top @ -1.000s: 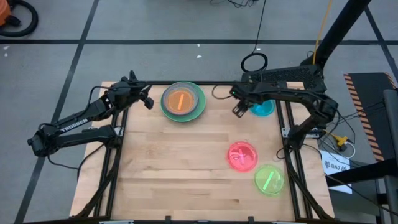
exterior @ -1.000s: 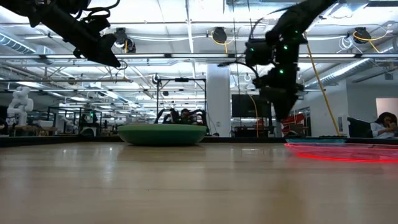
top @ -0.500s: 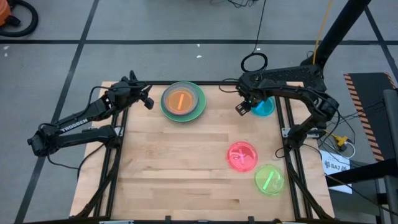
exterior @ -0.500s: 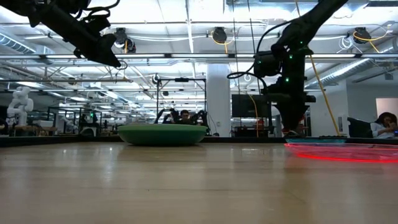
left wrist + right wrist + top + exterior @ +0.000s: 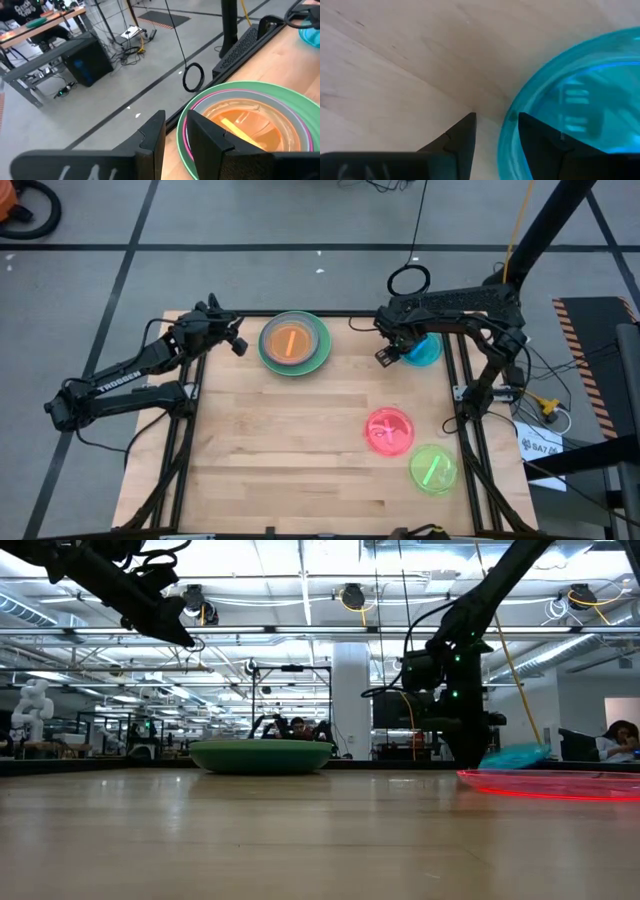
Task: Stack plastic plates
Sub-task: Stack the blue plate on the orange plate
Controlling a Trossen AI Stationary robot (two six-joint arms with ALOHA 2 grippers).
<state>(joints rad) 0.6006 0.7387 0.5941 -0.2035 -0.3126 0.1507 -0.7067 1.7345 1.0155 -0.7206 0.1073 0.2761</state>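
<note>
The right gripper was down at the far right corner of the table, and from its wrist camera you could see its two fingers straddling the rim of the translucent teal plate, one outside on the wood and one inside over the plate, with a narrow gap between them. The rim sat right in that gap, but I couldn't say for sure the pads were actually pinching it. In the low view the teal plate looked tipped up on its near edge next to the arm, so it seemed to be just getting lifted or at least levered. Over on the far side toward the left was the stack: a green plate at the bottom, a few rims nested in it (pink and a pale one showing), and the orange plate on top. The left gripper hung just beside that stack in the air, fingers set narrow, nothing between them. The pink plate and lime plate sat loose near the right front. My read: this was the teal pickup, and next it needed a firm pinch, a clean lift, then a carry over to the orange one.
</note>
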